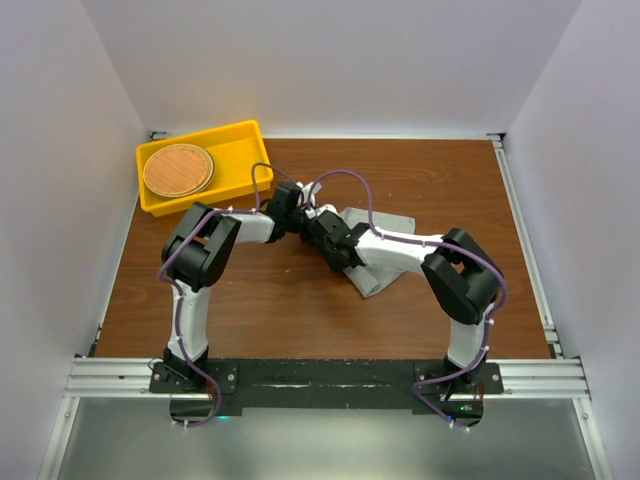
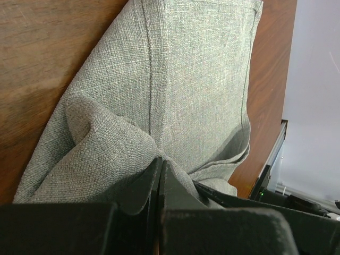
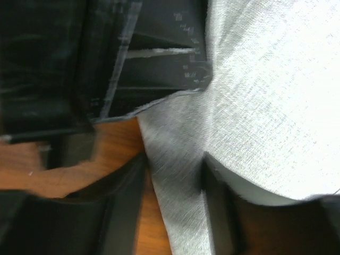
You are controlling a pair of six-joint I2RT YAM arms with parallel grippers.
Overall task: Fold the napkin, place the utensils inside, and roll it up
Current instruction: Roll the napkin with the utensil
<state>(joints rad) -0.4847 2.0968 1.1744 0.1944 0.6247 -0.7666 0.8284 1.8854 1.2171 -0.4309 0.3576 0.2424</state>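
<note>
The grey napkin (image 1: 378, 272) lies rumpled on the wooden table, partly under both arms. In the left wrist view my left gripper (image 2: 159, 162) is shut, pinching a bunched fold of the napkin (image 2: 186, 79) at its tips. Both grippers meet at the cloth's left end: left gripper (image 1: 300, 213), right gripper (image 1: 322, 232). My right gripper (image 3: 172, 178) stands open astride an edge strip of the napkin (image 3: 265, 95); wood shows between the cloth and the left finger (image 3: 122, 186). The utensils are out of view.
A yellow tray (image 1: 245, 140) holding a round brown woven disc (image 1: 178, 170) sits at the back left corner. White walls enclose the table on three sides. A metal rail (image 1: 525, 250) runs along the right edge.
</note>
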